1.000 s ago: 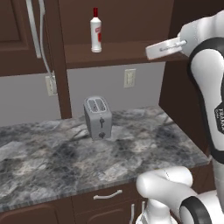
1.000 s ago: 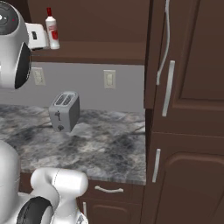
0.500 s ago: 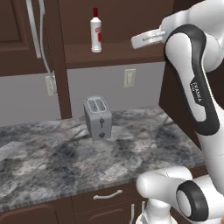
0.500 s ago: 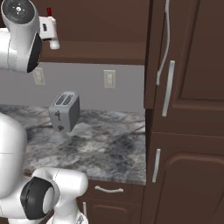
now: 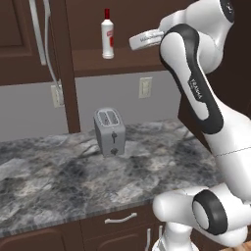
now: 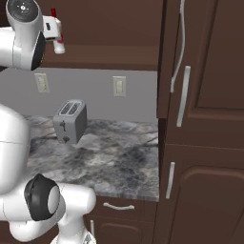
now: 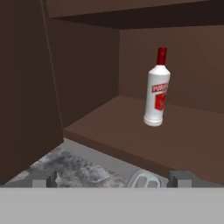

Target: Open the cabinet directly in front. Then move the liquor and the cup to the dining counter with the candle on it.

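1. Looking from the left base view, the cabinet [image 5: 54, 59] stands open, its door swung to nine o'clock. The liquor [image 5: 108, 34] stands upright on the shelf at twelve o'clock, above the toaster [image 5: 110, 131]. The gripper [image 5: 147, 39] hangs near the bottle at its three o'clock, apart from it.
2. From the right base view, the bottle's red cap [image 6: 54, 12] peeks at eleven o'clock behind the hand.
3. In the hand view, the liquor [image 7: 157, 89] stands at one o'clock, well beyond the fingertips [image 7: 182, 177], which stand wide and hold nothing. The reach for the bottle seems in hand; next comes advancing until the jaws straddle its body, then closing.
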